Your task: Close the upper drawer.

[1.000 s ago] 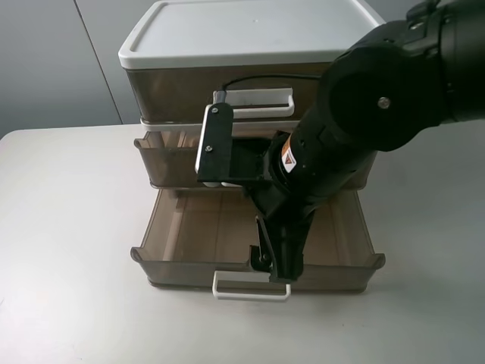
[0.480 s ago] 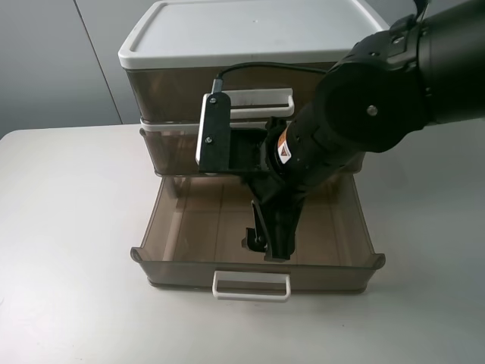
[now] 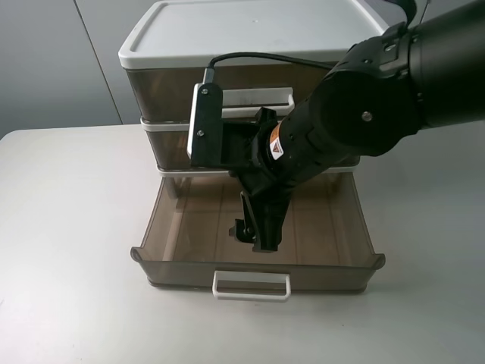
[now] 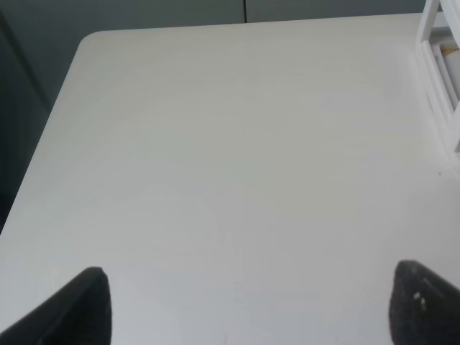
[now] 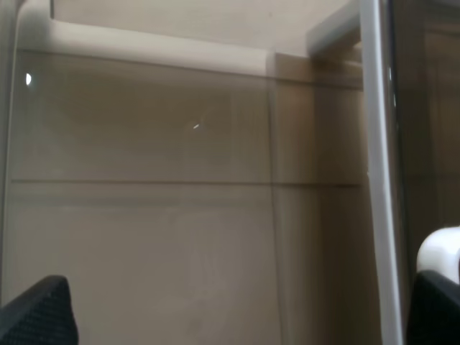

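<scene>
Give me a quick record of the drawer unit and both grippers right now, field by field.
upper drawer: pushed in, about flush with the white frame; its handle hidden behind the right arm
top drawer: shut
bottom drawer: pulled far out
right gripper: open, holding nothing, pointing down over the open bottom drawer
left gripper: open, holding nothing, over the table, away from the drawers

Shows a pale off-white counter [image 3: 61,227] with a rounded corner, matte and softly, evenly lit with only faint shadows, backed by plain grey wall panels [image 3: 45,61] split by a thin dark vertical seam [image 3: 97,61], with deeper shade past the counter's side edge.
</scene>
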